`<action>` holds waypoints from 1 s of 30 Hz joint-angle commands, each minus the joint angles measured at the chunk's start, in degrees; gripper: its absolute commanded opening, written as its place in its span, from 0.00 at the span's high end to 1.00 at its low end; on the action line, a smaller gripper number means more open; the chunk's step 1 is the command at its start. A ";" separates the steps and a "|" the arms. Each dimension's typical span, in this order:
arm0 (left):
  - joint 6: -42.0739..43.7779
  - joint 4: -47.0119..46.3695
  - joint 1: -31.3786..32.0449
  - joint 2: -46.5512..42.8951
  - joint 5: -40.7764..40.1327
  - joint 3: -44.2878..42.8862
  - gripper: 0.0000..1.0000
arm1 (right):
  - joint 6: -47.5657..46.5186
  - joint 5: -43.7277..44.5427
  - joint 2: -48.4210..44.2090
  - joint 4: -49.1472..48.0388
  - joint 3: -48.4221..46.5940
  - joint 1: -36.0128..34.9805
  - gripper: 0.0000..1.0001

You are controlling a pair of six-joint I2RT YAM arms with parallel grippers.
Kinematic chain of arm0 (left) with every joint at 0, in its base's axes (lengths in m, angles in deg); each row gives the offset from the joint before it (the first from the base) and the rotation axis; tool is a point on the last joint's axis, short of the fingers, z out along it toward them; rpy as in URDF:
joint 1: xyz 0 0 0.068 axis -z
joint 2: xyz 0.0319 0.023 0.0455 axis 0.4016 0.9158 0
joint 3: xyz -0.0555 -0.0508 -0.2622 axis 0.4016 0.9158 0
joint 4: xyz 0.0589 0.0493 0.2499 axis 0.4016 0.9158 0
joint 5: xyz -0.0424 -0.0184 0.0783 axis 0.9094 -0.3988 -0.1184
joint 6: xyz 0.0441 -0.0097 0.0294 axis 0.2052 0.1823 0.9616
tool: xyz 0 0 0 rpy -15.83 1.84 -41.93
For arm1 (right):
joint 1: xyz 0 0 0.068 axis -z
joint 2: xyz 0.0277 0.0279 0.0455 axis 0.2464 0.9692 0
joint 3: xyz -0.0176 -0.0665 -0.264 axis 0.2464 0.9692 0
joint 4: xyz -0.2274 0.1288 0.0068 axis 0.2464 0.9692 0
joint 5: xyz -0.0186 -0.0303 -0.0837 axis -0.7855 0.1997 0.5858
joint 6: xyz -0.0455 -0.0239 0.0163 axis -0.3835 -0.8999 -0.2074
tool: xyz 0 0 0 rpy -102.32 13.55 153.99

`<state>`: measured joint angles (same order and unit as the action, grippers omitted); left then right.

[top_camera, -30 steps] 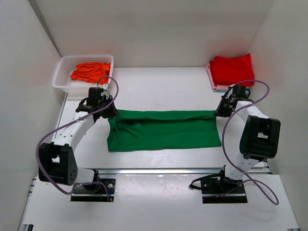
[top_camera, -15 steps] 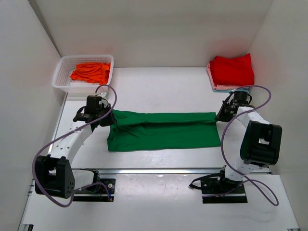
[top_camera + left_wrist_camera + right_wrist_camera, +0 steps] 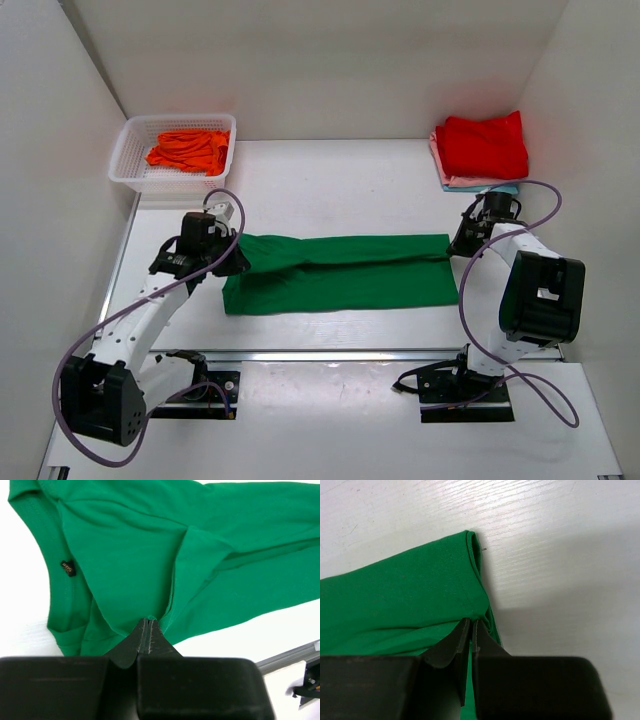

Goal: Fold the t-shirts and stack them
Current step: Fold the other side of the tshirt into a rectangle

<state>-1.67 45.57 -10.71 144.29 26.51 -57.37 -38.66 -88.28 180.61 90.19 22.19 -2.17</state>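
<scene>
We pinch the green shirt [image 3: 340,272] at both ends: left gripper [image 3: 149,624] clamped on the collar-end fold, right gripper [image 3: 471,625] clamped on the hem-end fold. The pull holds it taut so the lengthwise fold is held up off the table [image 3: 340,190] at the left end. We judge folding about half done; red stack [image 3: 482,148] sits far right.

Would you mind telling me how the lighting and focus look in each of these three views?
Top external view: bright, even light, only soft shadows on the white table. Left wrist view: the green t-shirt is sharp, stitching clear, while the left gripper is a dark, featureless mass. Right wrist view: table grain is crisp; a broad grey shadow lies beside the right gripper.
</scene>
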 commanded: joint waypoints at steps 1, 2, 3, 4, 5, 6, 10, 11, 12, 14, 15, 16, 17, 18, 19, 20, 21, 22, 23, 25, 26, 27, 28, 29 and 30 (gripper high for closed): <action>-1.17 0.72 1.43 -1.49 1.37 -0.45 1.00 | -0.65 1.85 -0.50 -0.43 -1.67 -0.58 1.00; -1.09 1.16 1.35 -1.49 1.20 -0.46 1.00 | -0.74 1.94 -0.06 -0.52 -2.02 -0.50 1.00; -1.09 1.42 1.79 -1.49 1.37 -0.80 1.00 | -0.74 1.77 -0.06 -0.60 -2.20 -0.67 1.00; -1.26 1.51 1.62 -2.19 2.07 -0.55 1.00 | -0.22 2.20 0.38 -0.52 -2.29 -0.59 1.00; -1.78 1.95 1.44 -3.15 2.51 -0.37 1.00 | -0.65 1.86 0.21 -0.60 -2.20 -0.41 1.00; -2.05 2.13 1.27 -3.68 2.43 -0.11 1.00 | -0.39 2.20 0.29 -0.60 -2.11 -0.50 1.00; -3.98 2.83 1.79 -7.46 2.86 1.04 1.00 | -0.74 1.85 0.65 -0.43 -1.76 0.03 1.00; -4.25 3.09 2.14 -7.55 3.04 1.13 1.00 | -0.83 1.94 1.08 -0.25 -1.41 0.03 1.00; -4.08 3.62 2.49 -7.55 3.48 1.30 1.00 | -0.74 2.64 1.52 -0.08 -1.93 0.03 1.00; -3.46 3.97 2.76 -6.94 4.44 1.91 0.98 | -0.22 3.52 1.87 2.28 -2.90 -0.23 0.99; -3.55 4.24 2.93 -6.77 4.45 2.09 0.78 | -0.47 4.83 1.96 3.17 -3.43 -0.32 0.96; -3.55 4.15 2.24 -6.68 4.45 2.35 0.64 | 0.48 6.93 1.88 4.65 -4.39 -0.84 0.83; -3.20 3.46 2.41 -7.11 4.62 2.62 0.70 | 0.40 8.08 1.88 5.63 -5.09 -0.85 0.80; -4.15 3.10 1.54 -7.81 4.10 2.19 0.70 | 0.58 8.44 1.27 5.98 -5.88 -0.93 0.76; -4.34 2.49 1.88 -7.91 3.66 1.92 0.67 | 0.32 9.32 0.74 6.25 -6.33 -1.37 0.72; -4.77 1.96 1.62 -8.25 2.70 1.40 0.60 | 0.75 9.93 0.04 6.51 -6.85 -1.81 0.68; -5.21 1.61 1.44 -7.74 2.08 0.78 0.60 | 0.41 10.20 -0.67 6.34 -7.64 -1.99 0.62; -5.13 1.25 1.79 -7.64 0.94 -0.01 0.65 | 0.49 10.55 -1.37 6.51 -8.26 -2.77 0.60; -5.65 0.82 1.97 -6.42 0.93 -0.28 0.66 | -0.20 10.47 -1.81 5.91 -8.79 -3.56 0.60; -6.97 -1.55 2.93 -3.19 0.32 -0.98 0.66 | -0.82 10.20 -2.60 4.85 -10.46 -5.49 0.53; -7.67 -2.34 3.55 -2.38 0.40 -0.90 0.67 | -0.91 10.20 -2.61 3.89 -10.64 -6.46 0.51; -8.64 -3.22 4.60 -0.11 -0.55 -1.33 0.68 | -1.18 10.29 -2.61 3.36 -10.46 -7.78 0.50; -9.52 -4.88 5.82 0.96 -1.08 -1.16 0.68 | -1.26 8.99 -1.91 1.87 -11.07 -8.49 0.50; -10.13 -5.51 6.36 3.41 -1.70 -0.98 0.70 | -0.92 9.06 -1.47 1.25 -11.25 -9.36 0.50; -11.62 -6.91 7.32 5.95 -3.01 -0.55 0.70 | -0.91 8.54 -0.33 0.89 -11.78 -10.59 0.50</action>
<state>-9.74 42.97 -5.64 145.84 26.58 -57.10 -38.88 -79.20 180.42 94.51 12.72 -10.41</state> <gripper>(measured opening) 0.308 0.499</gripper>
